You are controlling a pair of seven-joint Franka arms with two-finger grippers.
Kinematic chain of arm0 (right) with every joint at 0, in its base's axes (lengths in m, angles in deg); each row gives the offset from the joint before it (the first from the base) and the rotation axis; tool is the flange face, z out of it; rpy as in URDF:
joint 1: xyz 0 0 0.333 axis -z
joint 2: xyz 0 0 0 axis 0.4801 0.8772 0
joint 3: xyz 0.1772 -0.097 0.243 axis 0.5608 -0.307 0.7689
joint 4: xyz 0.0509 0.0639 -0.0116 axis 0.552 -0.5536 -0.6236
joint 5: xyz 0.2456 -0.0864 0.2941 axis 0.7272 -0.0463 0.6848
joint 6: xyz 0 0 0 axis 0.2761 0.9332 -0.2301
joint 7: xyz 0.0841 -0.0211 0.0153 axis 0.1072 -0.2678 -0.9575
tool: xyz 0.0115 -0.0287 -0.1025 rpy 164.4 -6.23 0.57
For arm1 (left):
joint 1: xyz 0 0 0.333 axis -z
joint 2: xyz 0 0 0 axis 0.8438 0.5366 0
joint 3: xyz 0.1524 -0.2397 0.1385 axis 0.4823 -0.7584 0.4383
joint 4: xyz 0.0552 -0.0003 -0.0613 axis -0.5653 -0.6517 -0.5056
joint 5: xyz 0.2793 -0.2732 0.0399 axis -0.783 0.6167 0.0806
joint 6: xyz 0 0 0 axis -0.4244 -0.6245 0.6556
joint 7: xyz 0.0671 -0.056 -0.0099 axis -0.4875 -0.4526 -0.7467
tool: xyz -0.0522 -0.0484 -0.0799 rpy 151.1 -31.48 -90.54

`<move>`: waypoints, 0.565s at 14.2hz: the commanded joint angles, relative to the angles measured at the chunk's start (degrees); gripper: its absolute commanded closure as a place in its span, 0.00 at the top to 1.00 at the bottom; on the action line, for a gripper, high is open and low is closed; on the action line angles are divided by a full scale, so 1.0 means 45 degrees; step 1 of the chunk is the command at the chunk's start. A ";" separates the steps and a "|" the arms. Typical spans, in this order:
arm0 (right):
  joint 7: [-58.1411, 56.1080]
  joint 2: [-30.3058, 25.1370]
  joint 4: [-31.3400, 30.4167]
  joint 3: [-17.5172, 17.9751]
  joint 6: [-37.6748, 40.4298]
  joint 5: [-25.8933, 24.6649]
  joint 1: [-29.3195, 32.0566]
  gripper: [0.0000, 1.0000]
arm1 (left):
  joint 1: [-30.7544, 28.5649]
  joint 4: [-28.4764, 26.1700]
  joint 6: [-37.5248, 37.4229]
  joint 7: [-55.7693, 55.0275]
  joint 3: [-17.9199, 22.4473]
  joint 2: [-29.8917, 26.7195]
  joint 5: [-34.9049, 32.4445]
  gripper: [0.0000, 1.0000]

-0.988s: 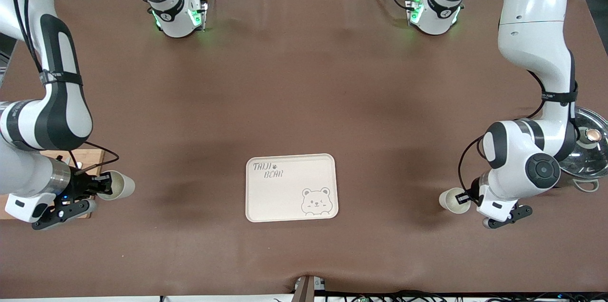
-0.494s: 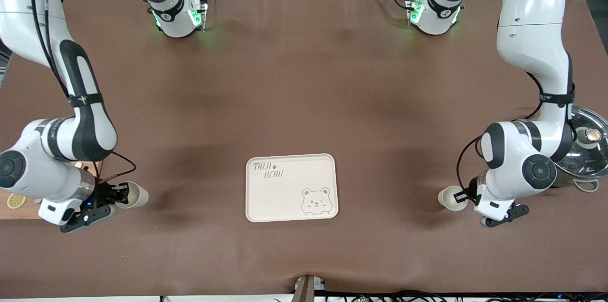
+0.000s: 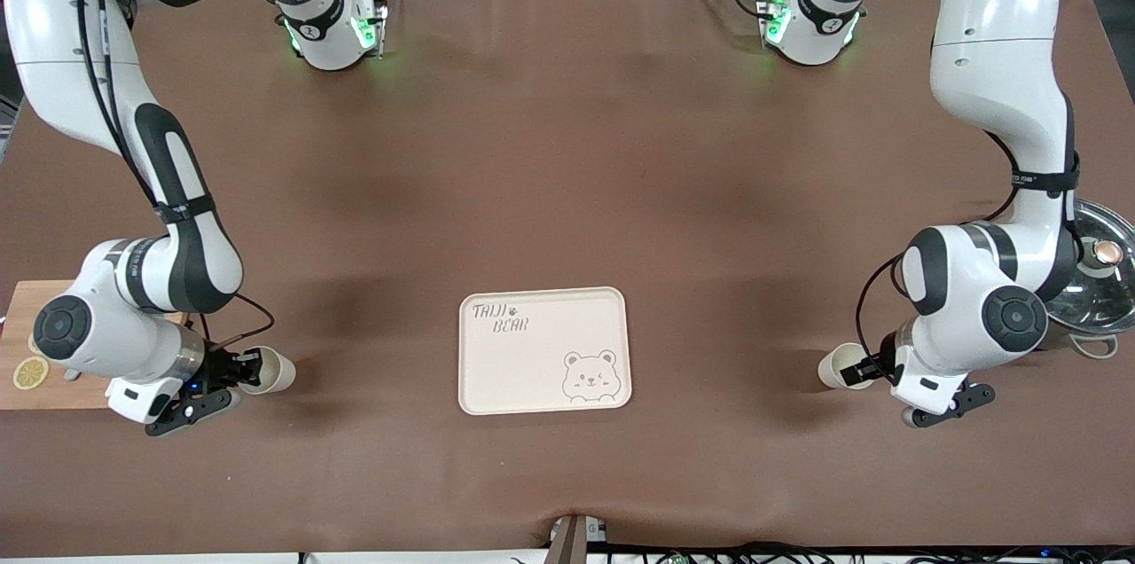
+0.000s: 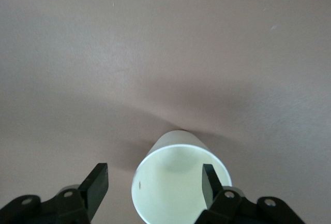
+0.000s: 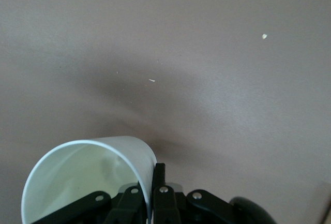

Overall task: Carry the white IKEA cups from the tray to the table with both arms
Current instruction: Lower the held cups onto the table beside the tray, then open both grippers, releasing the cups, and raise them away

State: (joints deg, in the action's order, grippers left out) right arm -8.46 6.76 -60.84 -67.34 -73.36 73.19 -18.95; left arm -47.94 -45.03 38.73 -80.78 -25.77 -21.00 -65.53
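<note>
Two white IKEA cups. My right gripper [image 3: 241,366] is shut on the rim wall of one cup [image 3: 273,372], holding it low over the table between the wooden board and the tray; its wrist view shows the fingers [image 5: 160,175] pinching the cup's wall [image 5: 88,175]. My left gripper [image 3: 858,372] is open at the other cup [image 3: 835,366], toward the left arm's end of the table. In the left wrist view one finger [image 4: 209,181] is inside the cup [image 4: 178,190] and the other stands apart outside it.
A cream bear-printed tray [image 3: 543,349] lies between the two cups. A wooden board [image 3: 35,316] with a lemon slice is at the right arm's end. A pot with a glass lid [image 3: 1098,278] is at the left arm's end.
My right arm has carried its cup toward the tray and lower in the front view. My left arm has barely moved; its cup has shifted slightly.
</note>
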 commanded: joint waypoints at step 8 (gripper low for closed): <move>-0.0181 0.0565 -0.0019 0.0218 -0.0860 0.0082 0.0003 0.00 | -0.0319 -0.0239 -0.2047 0.2206 -0.0122 -0.2797 -0.0296 1.00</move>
State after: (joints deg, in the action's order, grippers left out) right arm -8.47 9.38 -60.86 -67.00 -76.79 73.19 -19.23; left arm -48.49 -44.72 32.14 -72.27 -25.70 -30.25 -65.55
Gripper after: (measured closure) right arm 0.965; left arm 0.000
